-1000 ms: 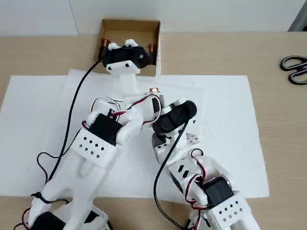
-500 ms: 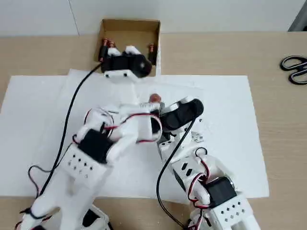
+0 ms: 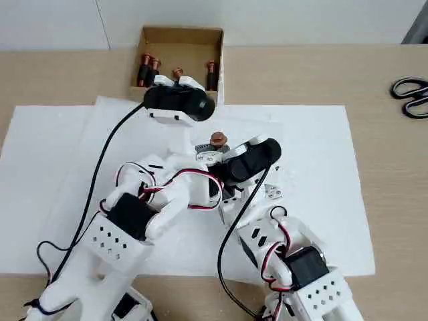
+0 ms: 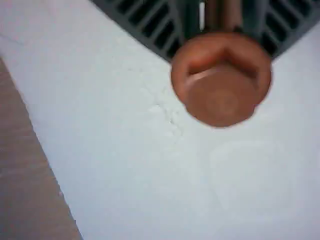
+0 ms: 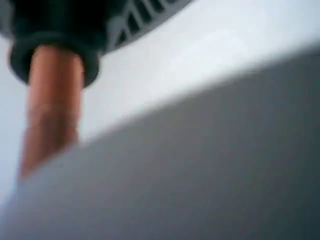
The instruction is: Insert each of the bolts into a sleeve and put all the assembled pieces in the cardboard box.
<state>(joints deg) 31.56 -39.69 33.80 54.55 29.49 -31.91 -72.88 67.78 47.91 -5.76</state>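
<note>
Currently the bolt [image 3: 218, 139] I'm working stands roughly upright over the middle of the white sheet [image 3: 321, 174], copper head up. The left gripper is clamped on it just below the head. In the right wrist view its copper shank runs out of a dark sleeve [image 5: 55, 27]. From the left wrist view I look down onto the round head, with paper beneath it. The left wrist camera hangs farther off and a little left of the bolt, just on the near side of the cardboard box [image 3: 180, 30]. The box sits at the far edge of the sheet, left of centre, open on top. Inside it I count four assembled pieces [image 3: 150, 68], dark sleeves with copper heads: two side by side against the left wall, one near the middle, one against the right wall. Far right on the wooden table [image 3: 301, 73] lies a pair of scissors [image 3: 411, 97], well apart from everything else.
</note>
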